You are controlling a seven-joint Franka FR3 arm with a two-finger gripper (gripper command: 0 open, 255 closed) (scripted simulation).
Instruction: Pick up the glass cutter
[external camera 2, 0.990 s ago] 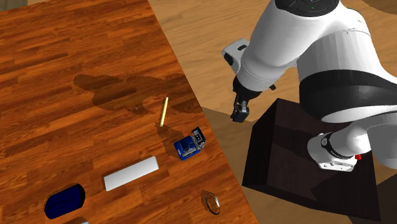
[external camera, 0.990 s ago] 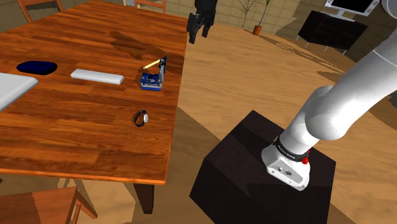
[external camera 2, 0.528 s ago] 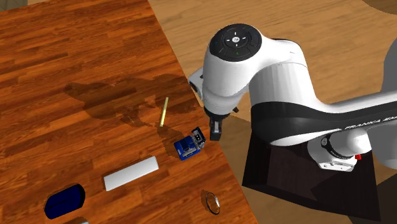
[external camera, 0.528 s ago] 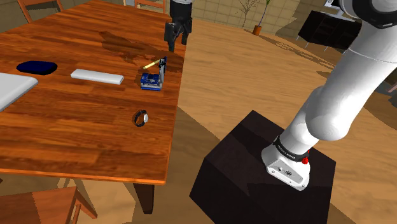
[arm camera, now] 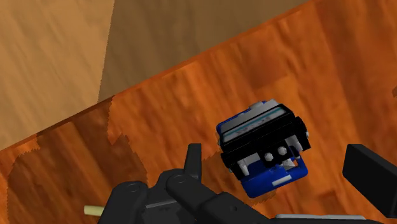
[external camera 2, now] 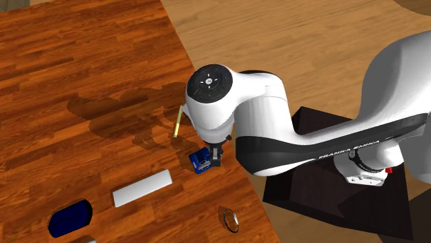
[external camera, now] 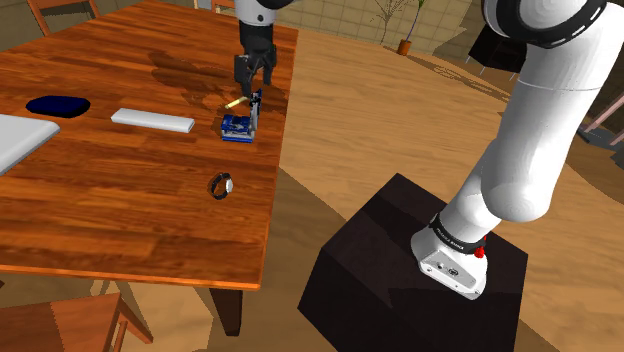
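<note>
Change since half a second ago: the arm has swung in over the table [external camera: 120,190], and the gripper [external camera: 250,74] now hangs just above the glass cutter [external camera: 240,123].
Gripper: fingers wide apart, holding nothing.
Glass cutter: blue-and-black block near the table's edge, with a yellow stick [external camera: 236,101] just beside it.
Step in hand: approach. I judge I should centre over the block, straddle it, and descend straight, clear of the stick.

Glossy wooden table [external camera: 120,220], tan plank floor [external camera: 380,120], potted plant [external camera: 404,44] far off — wooden chair [external camera: 60,325] at the near corner
</note>
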